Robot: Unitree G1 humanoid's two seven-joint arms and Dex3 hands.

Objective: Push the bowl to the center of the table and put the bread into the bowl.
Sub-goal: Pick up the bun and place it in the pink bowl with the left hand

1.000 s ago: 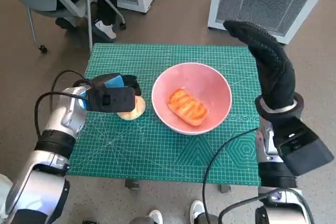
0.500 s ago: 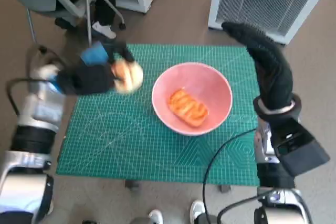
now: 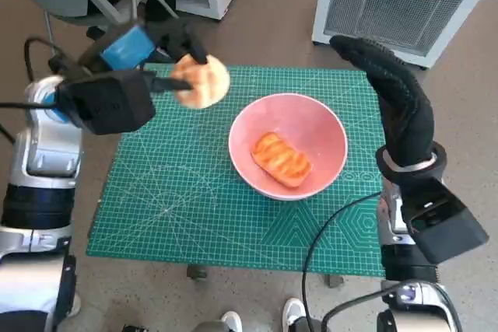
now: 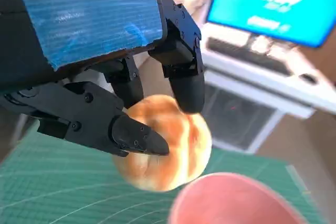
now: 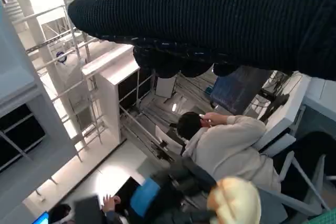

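A: Bowl (image 3: pixel 288 145), pink. Place?
B: On the mat (image 3: pixel 179 207), near the table's middle, slightly toward the right edge. The push looks done, by my reading. One glazed loaf (image 3: pixel 280 159) already lies inside it.

A: Bun (image 3: pixel 201 82), round, pale brown. Place?
B: In the air above the mat's far edge, beside the bowl's far-left rim and not yet over it. Left to do, as I judge: carry it over the bowl and let go.

A: Left hand (image 3: pixel 148 64). State?
B: Gripping the bun. In the wrist view the fingers (image 4: pixel 184 72) press on the bun's top and side while another black finger crosses its front; the bun bulges out below them.

A: Right hand (image 3: pixel 389 91). State?
B: Raised over the table's far-right corner, fingers stretched out, holding nothing.

A: Other entries?
B: A seated person (image 5: pixel 220 145) in the right wrist view.
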